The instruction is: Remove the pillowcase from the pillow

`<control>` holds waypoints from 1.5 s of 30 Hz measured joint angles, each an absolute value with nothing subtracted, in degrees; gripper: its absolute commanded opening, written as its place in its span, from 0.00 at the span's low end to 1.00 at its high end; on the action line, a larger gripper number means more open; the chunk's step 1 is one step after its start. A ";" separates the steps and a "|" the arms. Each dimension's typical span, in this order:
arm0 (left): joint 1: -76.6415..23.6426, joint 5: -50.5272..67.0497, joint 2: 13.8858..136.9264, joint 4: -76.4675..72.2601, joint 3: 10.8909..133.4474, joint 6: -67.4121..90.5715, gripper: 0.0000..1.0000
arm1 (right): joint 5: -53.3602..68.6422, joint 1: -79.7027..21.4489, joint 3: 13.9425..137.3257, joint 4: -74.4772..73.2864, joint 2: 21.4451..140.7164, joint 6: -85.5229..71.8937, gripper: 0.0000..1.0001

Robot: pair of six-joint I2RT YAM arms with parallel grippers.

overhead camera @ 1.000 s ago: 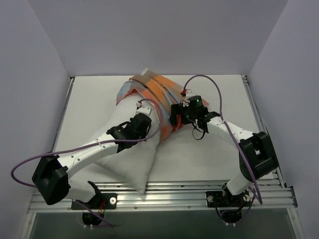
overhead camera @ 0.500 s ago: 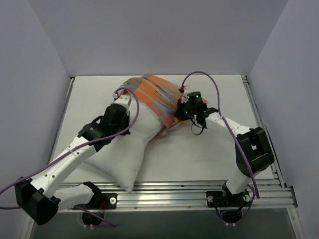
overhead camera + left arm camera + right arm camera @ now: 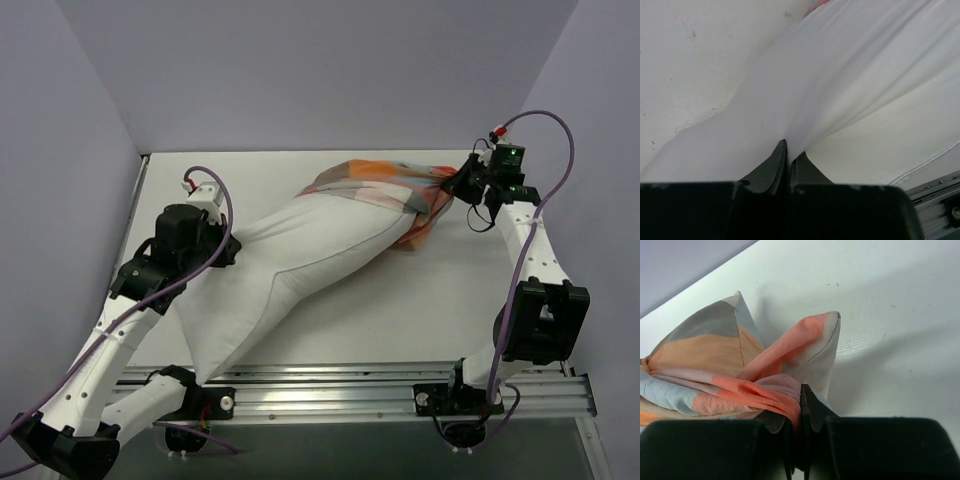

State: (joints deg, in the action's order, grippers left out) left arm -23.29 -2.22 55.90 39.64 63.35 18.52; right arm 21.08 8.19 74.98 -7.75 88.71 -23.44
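One wrist view alone shows right pincer [image 3: 801, 394] nipping pillowcase [image 3: 705, 346].

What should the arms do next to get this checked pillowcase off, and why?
Probably draw the right gripper farther right while the left gripper anchors the pillow: both are clamped, and the pillowcase covers only the pillow's far end.

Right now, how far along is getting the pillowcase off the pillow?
Done: most of the pillow is bare. In hand: the left gripper is shut on the pillow's white fabric, and the right gripper is shut on the bunched pillowcase at the opposite end. Left: the pillow's far end is still covered and has to slide free.
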 measured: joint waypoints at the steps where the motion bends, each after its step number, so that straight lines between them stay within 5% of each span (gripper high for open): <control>1: -23.24 -1.50 55.46 39.64 63.35 18.17 0.02 | 21.06 8.38 75.94 -8.84 88.71 -23.79 0.00; 21: -20.97 18.04 35.77 37.50 59.81 9.26 0.02 | 15.64 8.73 92.92 -22.24 91.81 -26.33 0.00; 30: -20.45 23.24 27.62 44.42 59.35 3.51 0.02 | -4.69 17.63 94.17 -16.64 93.93 -25.58 0.00; 37: -20.67 13.50 30.96 48.25 60.64 2.52 0.02 | -6.15 17.28 98.02 -15.73 94.83 -24.53 0.00; 45: -20.43 -7.11 57.41 47.62 75.77 3.86 0.02 | -1.17 15.18 110.43 -15.49 99.72 -21.96 0.00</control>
State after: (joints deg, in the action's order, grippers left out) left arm -20.43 -7.11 57.41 47.62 75.77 3.86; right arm -1.17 15.18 110.43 -15.49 99.72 -21.96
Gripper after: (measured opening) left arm 0.062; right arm 0.017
